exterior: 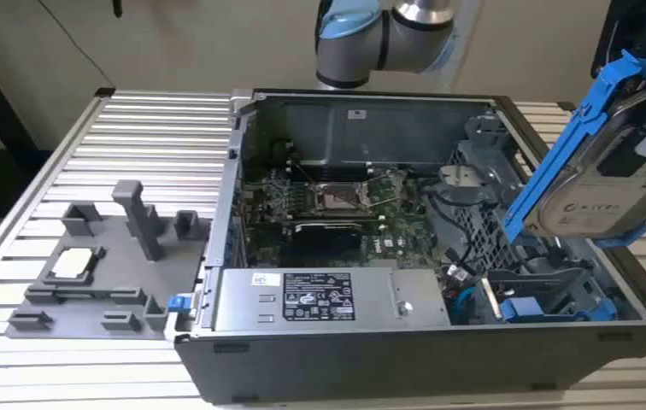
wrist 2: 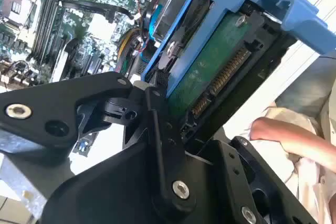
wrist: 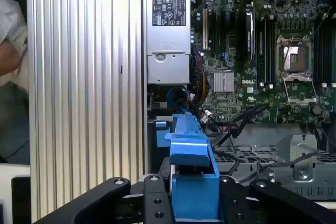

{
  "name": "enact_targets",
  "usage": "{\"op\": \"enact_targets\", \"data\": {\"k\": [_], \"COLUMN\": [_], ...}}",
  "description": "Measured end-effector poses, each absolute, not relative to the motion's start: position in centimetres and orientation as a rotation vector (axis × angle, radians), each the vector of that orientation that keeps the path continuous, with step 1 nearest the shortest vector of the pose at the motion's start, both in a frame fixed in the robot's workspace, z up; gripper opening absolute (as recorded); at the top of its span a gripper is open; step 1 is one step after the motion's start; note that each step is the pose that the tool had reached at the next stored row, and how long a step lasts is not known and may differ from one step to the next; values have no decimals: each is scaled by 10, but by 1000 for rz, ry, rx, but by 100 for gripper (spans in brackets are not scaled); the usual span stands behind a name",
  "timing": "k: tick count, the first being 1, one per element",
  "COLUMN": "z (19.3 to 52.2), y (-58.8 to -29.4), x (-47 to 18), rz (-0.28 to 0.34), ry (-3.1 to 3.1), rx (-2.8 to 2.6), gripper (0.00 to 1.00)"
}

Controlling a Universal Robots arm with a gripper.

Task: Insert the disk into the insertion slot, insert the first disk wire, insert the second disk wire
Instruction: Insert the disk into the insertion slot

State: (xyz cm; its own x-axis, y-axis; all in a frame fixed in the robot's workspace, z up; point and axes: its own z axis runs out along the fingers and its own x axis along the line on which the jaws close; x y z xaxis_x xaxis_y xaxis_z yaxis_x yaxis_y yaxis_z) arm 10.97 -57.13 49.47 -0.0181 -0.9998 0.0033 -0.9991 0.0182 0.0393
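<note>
The black gripper [wrist: 195, 195] is squeezed tight on the disk [exterior: 596, 171], with 1 finger on each side of its blue frame. The disk hangs in the air, tipped at a slant, at the exterior view's right. It is above the open computer case [exterior: 414, 359] and just over the insertion slot [exterior: 528, 273] in the grey metal cage, but not in it yet. A silver box [exterior: 323, 299] with a white sticker sits at the front of the case. The green board [exterior: 335, 201] lies behind it. A person's arm [wrist 2: 294, 137] shows in the second wrist view.
</note>
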Motion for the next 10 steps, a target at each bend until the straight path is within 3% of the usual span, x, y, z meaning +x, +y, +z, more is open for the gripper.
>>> {"op": "enact_targets", "data": {"k": [10], "z": [492], "y": [-571], "x": [110], "rz": [-37], "ry": [-2219], "rx": [2179], "gripper": [33]}}
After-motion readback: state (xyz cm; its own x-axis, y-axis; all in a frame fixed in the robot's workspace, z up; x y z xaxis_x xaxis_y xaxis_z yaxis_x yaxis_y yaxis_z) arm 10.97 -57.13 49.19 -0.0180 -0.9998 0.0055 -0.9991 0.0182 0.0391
